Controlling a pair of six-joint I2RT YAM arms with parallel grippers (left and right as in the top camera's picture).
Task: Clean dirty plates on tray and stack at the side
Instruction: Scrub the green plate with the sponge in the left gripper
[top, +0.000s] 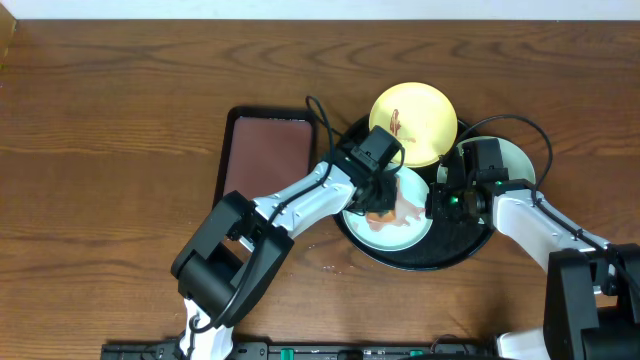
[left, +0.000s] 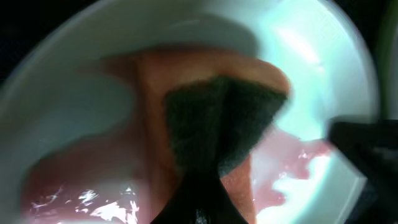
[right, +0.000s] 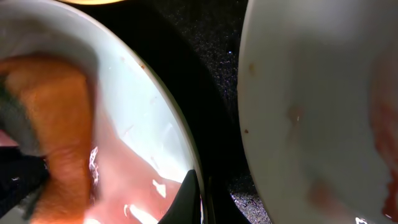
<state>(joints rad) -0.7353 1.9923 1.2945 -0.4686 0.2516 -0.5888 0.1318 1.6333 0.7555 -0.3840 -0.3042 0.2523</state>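
Scrubbing the smeared plate (top: 412, 232) in the tray (top: 458, 247), mid-frame.
My left claw (top: 381, 196) clenches the sponge (left: 217, 124) against it; my right claw (top: 437, 203) pinches its rim, likely as a brace.

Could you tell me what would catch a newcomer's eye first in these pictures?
The left gripper holds an orange sponge with a dark green scouring face on a pale blue-green plate smeared pink-red, at the front left of the round black tray. Behind it sits a pale yellow plate with a red streak; a reddish-brown rectangular tray lies to the left.
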